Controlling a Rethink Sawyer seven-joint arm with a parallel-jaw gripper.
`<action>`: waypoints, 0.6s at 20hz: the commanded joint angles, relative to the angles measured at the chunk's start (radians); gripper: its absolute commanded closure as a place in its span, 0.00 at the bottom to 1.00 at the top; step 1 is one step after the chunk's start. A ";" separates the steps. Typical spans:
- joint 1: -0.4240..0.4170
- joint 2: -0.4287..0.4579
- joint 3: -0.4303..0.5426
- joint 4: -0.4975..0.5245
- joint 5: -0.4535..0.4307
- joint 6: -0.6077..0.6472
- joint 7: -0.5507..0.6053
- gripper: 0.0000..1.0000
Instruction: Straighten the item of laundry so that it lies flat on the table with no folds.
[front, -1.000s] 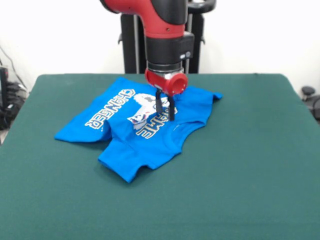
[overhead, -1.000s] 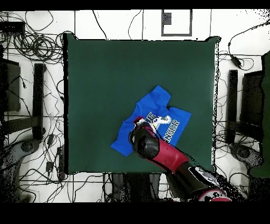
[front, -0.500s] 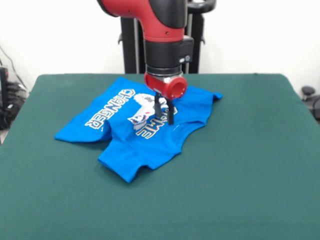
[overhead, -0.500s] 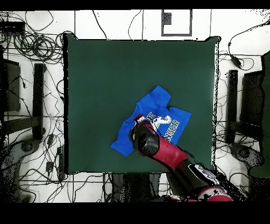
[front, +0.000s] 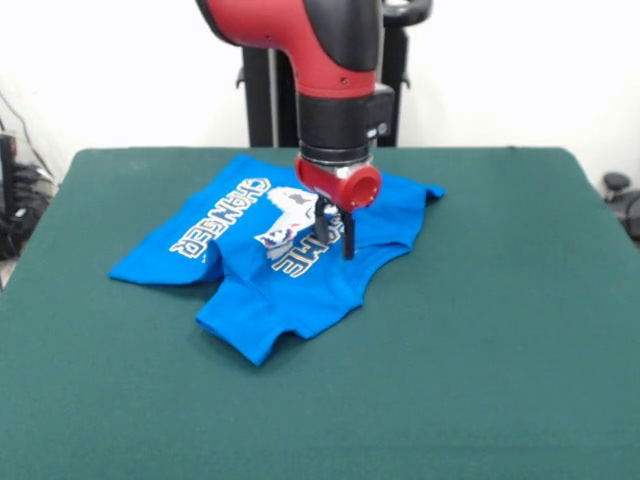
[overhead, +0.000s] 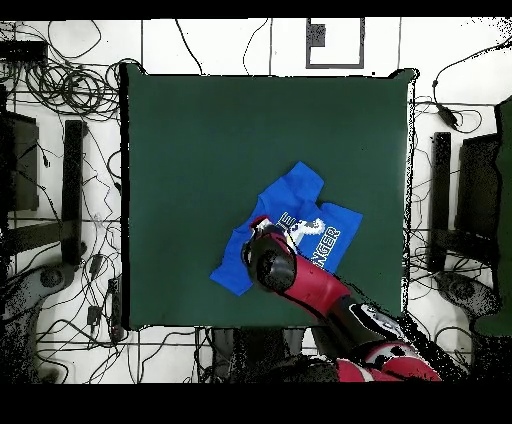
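Observation:
The item of laundry (front: 250, 290) is a bright blue T-shirt with white lettering. It lies crumpled on the table (front: 480, 330), left of centre toward the far side, with a fold running through its middle and one sleeve tucked up at the right. My gripper (front: 335, 235) points down over the shirt's lettering, almost fully open, with its fingertips at the cloth. From above, the shirt (overhead: 300, 195) shows partly, and the red arm (overhead: 272, 266) covers its lower part and hides the gripper's fingers.
The green table (overhead: 200, 150) stretches around the shirt on all sides. Cables and dark stands (overhead: 72, 190) lie on the floor beyond its edges. The table's far edge runs close behind the shirt in the front view.
The gripper has shifted slightly lower over the lettering. The shirt lies as it did.

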 joint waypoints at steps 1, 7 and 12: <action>0.059 0.037 0.010 -0.128 0.035 0.080 0.088 0.00; 0.079 0.108 -0.003 -0.194 0.040 0.059 0.086 0.00; 0.076 0.177 -0.006 -0.250 0.024 0.018 0.079 0.00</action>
